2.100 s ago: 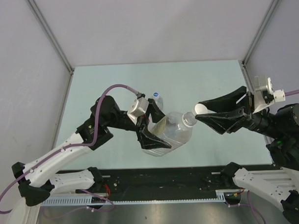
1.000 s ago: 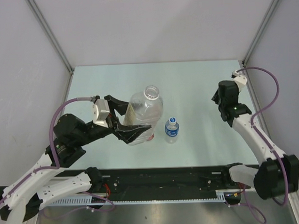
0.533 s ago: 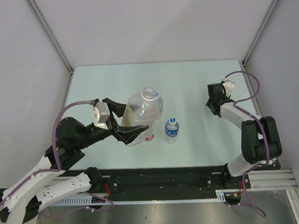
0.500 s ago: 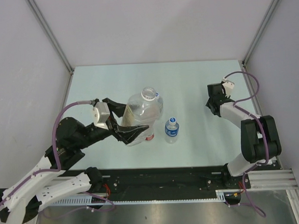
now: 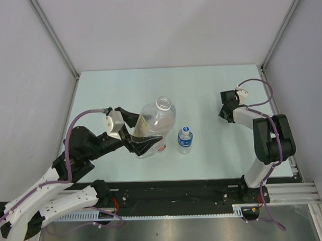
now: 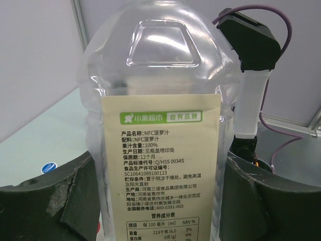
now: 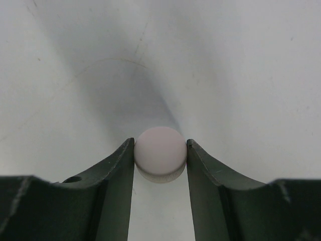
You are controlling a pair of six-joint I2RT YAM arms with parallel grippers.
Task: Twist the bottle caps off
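Right wrist view had the right gripper point(image 7: 160, 146) at the bottom of the frame, jaws pinching the white cap point(image 7: 160, 151) low over the table point(image 7: 235, 60); whether it touched I could not tell. Beyond, at the overhead view's centre, the left gripper point(image 5: 145, 133) clamped the large bottle point(image 5: 160, 116) upright, neck open, a small bottle point(image 5: 185, 141) just right of it wearing its blue cap point(image 5: 185, 129). I judged the white cap was being set aside, so the next move called for spreading those jaws, lifting clear, then taking the blue cap.
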